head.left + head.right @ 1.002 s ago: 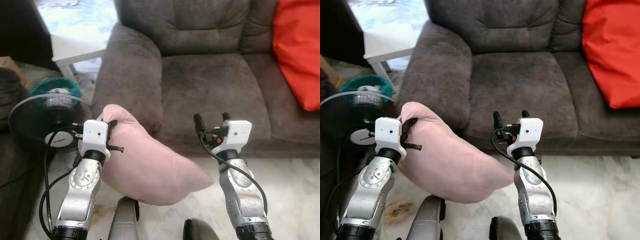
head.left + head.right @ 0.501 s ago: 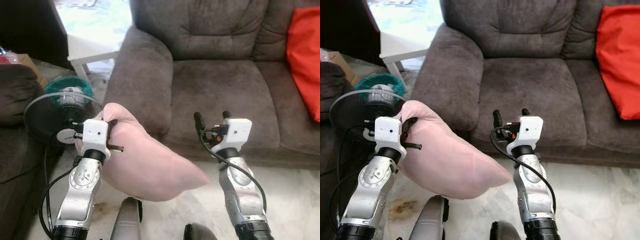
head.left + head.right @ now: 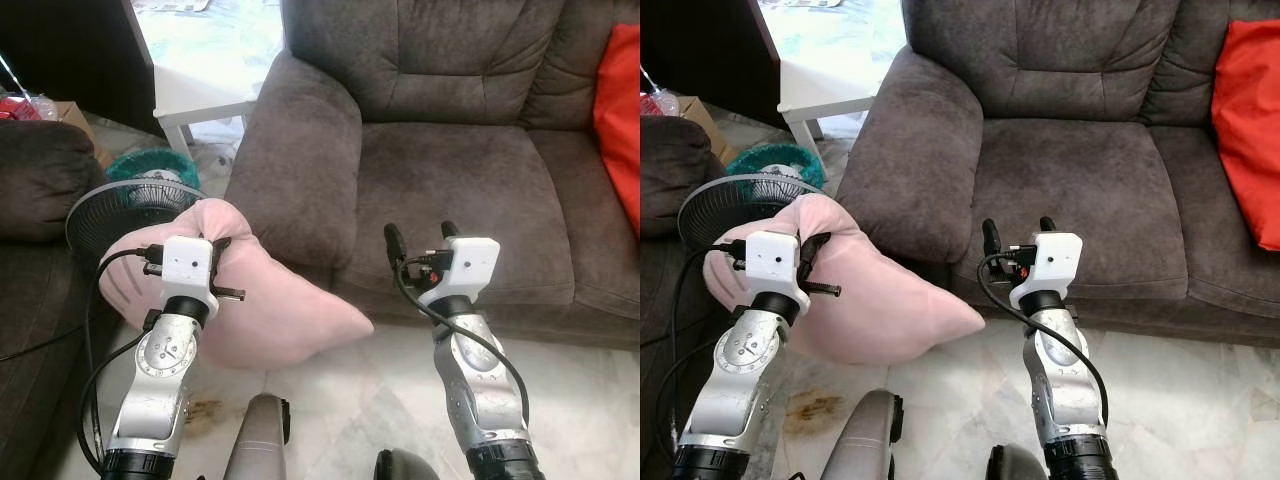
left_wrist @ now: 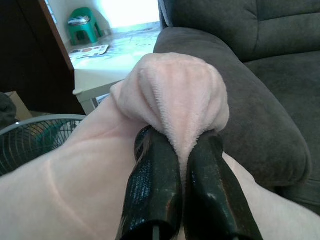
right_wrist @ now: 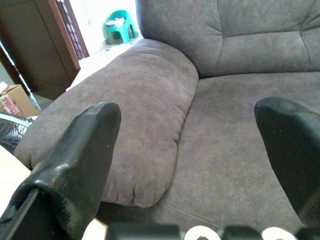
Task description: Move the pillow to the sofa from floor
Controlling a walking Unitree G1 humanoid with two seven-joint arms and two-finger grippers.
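A pale pink pillow hangs in the air in front of the grey sofa's left armrest. My left gripper is shut on a bunched corner of the pillow, with the black fingers pinching the fabric. The right gripper stands open, held up before the sofa's seat cushion, its fingers wide apart with nothing between them.
A black floor fan stands at the left beside a dark armchair. A white low table sits behind the armrest. A red cushion lies on the sofa's right. Marble floor lies below.
The camera has shifted, so the sofa now sits further right in view. The pillow still hangs from my left gripper and now sits higher in view. The right gripper stays open.
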